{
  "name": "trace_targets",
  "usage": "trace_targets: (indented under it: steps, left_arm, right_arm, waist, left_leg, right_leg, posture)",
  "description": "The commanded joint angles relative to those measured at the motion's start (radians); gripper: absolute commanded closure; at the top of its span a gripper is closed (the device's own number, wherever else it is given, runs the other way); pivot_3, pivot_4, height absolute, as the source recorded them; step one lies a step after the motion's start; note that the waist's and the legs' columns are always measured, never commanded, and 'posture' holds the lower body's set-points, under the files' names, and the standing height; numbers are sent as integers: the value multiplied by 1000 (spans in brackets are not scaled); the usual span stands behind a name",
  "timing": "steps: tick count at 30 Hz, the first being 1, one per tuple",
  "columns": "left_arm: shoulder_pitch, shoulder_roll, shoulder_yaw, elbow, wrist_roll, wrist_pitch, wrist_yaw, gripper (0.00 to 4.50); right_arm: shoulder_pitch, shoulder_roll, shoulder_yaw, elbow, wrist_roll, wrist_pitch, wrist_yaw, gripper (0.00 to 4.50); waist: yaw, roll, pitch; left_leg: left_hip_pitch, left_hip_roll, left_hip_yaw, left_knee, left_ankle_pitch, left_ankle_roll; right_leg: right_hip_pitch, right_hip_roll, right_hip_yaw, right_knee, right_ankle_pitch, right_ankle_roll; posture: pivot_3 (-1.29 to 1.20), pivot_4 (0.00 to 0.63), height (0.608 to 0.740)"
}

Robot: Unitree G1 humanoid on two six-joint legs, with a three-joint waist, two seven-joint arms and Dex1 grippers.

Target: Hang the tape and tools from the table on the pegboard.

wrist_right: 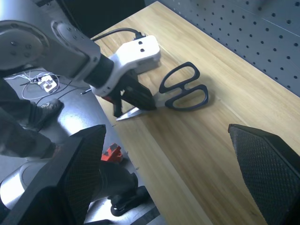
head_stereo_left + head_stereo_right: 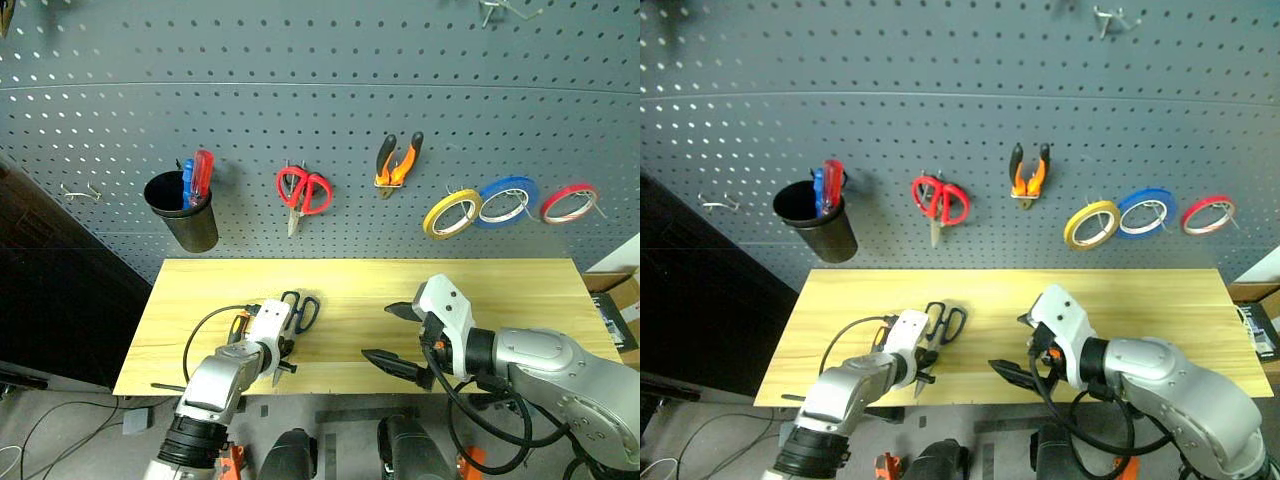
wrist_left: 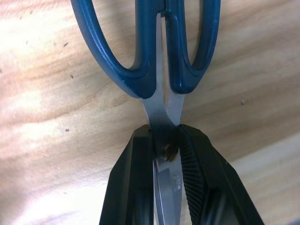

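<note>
Left end effector clamped on blue-grey scissors at the pivot, flat on wooden worktop, right end effector spread wide, holding nothing

The blue-grey-handled steel scissors lie flat on the light wooden table, while orange-and-black pliers and the yellowish translucent tape roll hang on the grey-blue perforated pegboard.

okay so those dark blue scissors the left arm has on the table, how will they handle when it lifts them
The scissors are probably rigid. The left gripper is shut on the blades near the pivot, so the heavier looped handles may droop. Smooth metal between the fingers might slip or swivel.
</note>
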Motion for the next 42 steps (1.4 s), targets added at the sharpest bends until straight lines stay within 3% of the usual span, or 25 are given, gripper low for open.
trace_targets:
  steps: [1, 9, 14, 21, 42]
  left_arm:
    - [12, 54, 11, -82, -9, -126, -71, 3993]
    - [176, 148, 116, -309, -62, -584, -248, 4016]
    - [188, 134, 179, -382, -39, -772, -209, 4017]
    - [116, 94, 209, -411, -72, -753, -156, 4023]
    - [-102, 30, 144, -178, -95, -659, -201, 4032]
  right_arm:
    - [-5, -1, -29, -27, 21, -38, -6, 0]
    - [-2, -21, -48, -18, 8, -109, -4, 0]
    - [-2, -62, -56, -28, 7, -156, 15, 0]
    - [-71, -72, -82, -29, 46, -165, 3, 0]
    - [-338, -34, -75, 21, 79, -170, -56, 0]
  waist:
    - [0, 0, 0]
    - [3, 0, 0]
    - [9, 0, 0]
    - [12, -1, -1]
    - [6, -2, -2]
  left_leg:
    - [-1, 0, 0, 0, 0, 0]
    - [-3, 0, 0, -8, -1, -1]
    - [-3, 1, 0, -11, -1, -1]
    - [-1, 0, 2, -11, -1, -1]
    - [-2, 1, 4, -10, 0, -1]
  right_leg:
    - [0, -1, 0, -1, 0, 0]
    - [-2, -6, 1, -9, 0, 0]
    - [-3, -6, 0, -9, 0, 0]
    - [-3, -3, -2, -8, 0, 0]
    - [-5, 0, -1, -6, 0, 0]
  posture:
    - [-58, 211, 740]
    - [-32, 204, 740]
    - [-9, 198, 740]
    - [6, 190, 740]
    - [-17, 190, 740]
